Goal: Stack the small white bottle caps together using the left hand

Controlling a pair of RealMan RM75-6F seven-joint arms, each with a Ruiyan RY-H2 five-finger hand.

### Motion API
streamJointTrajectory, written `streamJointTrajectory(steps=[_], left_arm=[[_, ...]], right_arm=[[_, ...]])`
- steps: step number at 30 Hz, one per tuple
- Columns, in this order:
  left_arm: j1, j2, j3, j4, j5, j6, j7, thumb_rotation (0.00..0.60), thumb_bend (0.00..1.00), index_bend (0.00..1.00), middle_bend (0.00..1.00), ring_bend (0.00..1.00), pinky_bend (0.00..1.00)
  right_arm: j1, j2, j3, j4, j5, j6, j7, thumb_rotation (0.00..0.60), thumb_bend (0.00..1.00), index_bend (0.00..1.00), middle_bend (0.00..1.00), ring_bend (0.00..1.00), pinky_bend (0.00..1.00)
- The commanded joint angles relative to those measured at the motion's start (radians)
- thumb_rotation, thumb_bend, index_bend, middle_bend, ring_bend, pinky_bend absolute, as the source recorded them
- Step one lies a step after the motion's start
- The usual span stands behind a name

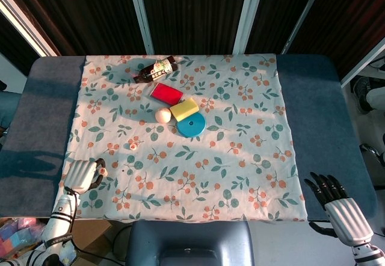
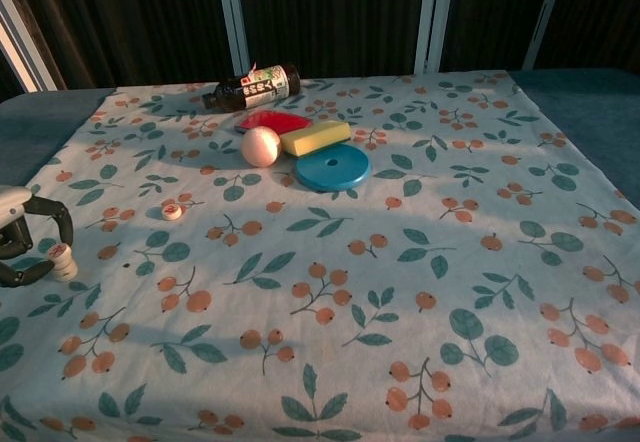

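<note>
A short stack of small white bottle caps [image 2: 62, 260] stands upright on the floral cloth near its front left corner, also seen from the head view [image 1: 103, 171]. My left hand [image 2: 22, 240] [image 1: 80, 175] is right beside it. Its dark fingers arc around the stack with a small gap and do not lift it. One more white cap [image 2: 172, 210] [image 1: 133, 146] lies alone on the cloth, further in and to the right. My right hand [image 1: 335, 201] hangs off the table's front right corner, fingers spread, holding nothing.
At the back of the cloth [image 1: 240, 157] lie a dark bottle on its side [image 1: 155, 70], a red block [image 1: 166, 92], a yellow block [image 1: 184, 108], a blue disc [image 1: 190, 124] and a pale ball [image 1: 162, 115]. Bare blue tabletop [image 1: 36, 127] flanks the cloth.
</note>
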Motion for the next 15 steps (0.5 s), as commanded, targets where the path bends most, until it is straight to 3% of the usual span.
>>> streamJointTrajectory(steps=[1,15], left_arm=[[0.001,0.002,0.0,0.0,-0.001,-0.003,0.003,0.6,0.41,0.46,1.0,1.0,1.0],[0.009,0.011,-0.004,-0.014,0.014,0.007,0.004,0.6,0.41,0.35,1.0,1.0,1.0]], right_arm=[[0.0,0.0,0.0,0.0,0.001,0.001,0.0,0.6,0.18,0.0,0.0,0.0,0.0],[0.0,0.0,0.0,-0.001,0.001,-0.001,-0.002,0.6,0.18,0.0,0.0,0.0,0.0]])
